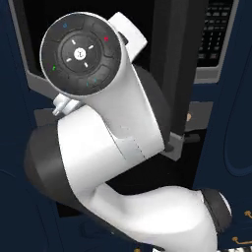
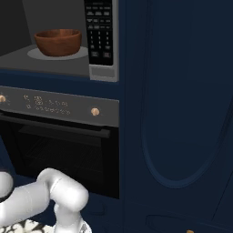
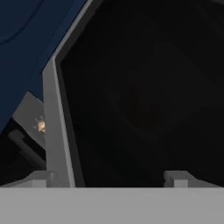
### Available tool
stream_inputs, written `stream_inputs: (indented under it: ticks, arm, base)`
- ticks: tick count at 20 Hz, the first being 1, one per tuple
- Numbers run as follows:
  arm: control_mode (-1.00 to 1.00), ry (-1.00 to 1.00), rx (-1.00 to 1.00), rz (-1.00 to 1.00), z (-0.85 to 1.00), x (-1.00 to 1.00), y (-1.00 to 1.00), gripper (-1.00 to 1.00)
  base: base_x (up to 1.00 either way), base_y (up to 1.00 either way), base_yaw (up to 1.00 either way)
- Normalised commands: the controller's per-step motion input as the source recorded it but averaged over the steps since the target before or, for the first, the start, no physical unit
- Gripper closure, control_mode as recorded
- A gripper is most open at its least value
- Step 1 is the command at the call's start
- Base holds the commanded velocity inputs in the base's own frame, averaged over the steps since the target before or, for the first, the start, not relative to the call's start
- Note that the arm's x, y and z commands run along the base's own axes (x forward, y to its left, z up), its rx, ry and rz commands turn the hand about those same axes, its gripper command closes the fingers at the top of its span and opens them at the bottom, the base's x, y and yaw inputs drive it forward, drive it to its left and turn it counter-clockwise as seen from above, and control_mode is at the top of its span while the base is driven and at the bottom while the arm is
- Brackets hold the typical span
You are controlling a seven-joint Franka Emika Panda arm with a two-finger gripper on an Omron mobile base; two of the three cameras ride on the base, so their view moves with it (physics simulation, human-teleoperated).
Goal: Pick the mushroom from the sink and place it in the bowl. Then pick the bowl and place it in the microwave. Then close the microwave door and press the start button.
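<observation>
The reddish-brown wooden bowl [image 2: 58, 42] sits on the round turntable plate inside the open microwave [image 2: 54, 61], left of its keypad [image 2: 100, 32]. The mushroom and the sink are out of view. In the hand view the microwave door [image 3: 140, 100], dark glass in a grey frame [image 3: 53, 122], stands close in front of my gripper [image 3: 111, 180]. Its two fingertips [image 3: 41, 178] are far apart with nothing between them, so it is open. In the left base view the door [image 1: 170, 74] shows as a dark upright panel behind my arm, left of the keypad [image 1: 216, 29].
Below the microwave is the oven [image 2: 59, 150], with a control strip, brass knobs [image 2: 94, 111] and a bar handle. Dark blue cabinet fronts [image 2: 182, 113] stand to the right. My white arm [image 1: 108, 128] takes up most of the left base view.
</observation>
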Motion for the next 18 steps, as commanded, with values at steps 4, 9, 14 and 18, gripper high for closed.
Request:
stream_inputs:
  ticks: [4,9,14,18]
  arm:
    - [-1.00,0.10,0.10,0.30,0.01,0.02,-0.84,-1.00]
    - [-1.00,0.01,0.04,0.23,-0.21,0.31,-0.67,-1.00]
    - [-1.00,0.00,0.00,0.04,-0.60,0.83,-0.14,-1.00]
    - [-1.00,0.00,0.00,0.00,-0.41,1.00,0.00,-1.00]
  base:
    - [0.00,0.00,0.00]
    - [0.00,0.00,0.00]
    - [0.00,0.00,0.00]
    - [0.00,0.00,0.00]
